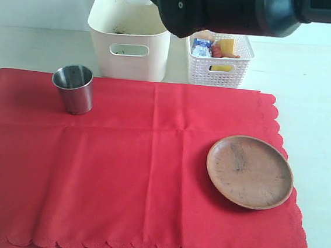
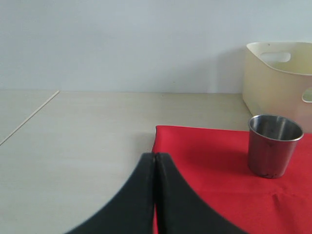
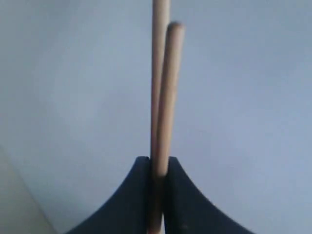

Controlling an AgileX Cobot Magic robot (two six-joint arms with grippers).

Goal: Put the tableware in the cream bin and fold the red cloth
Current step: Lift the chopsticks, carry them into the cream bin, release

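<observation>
Risk: chopsticks may scissor apart and drop outside cream bin if released off-centre, being pinched with tips uneven by right gripper | left gripper pressed together, empty, at red cloth edge | cream bin: dark bits inside, unidentifiable | white basket: food packs | steel cup, brown plate on cloth
</observation>
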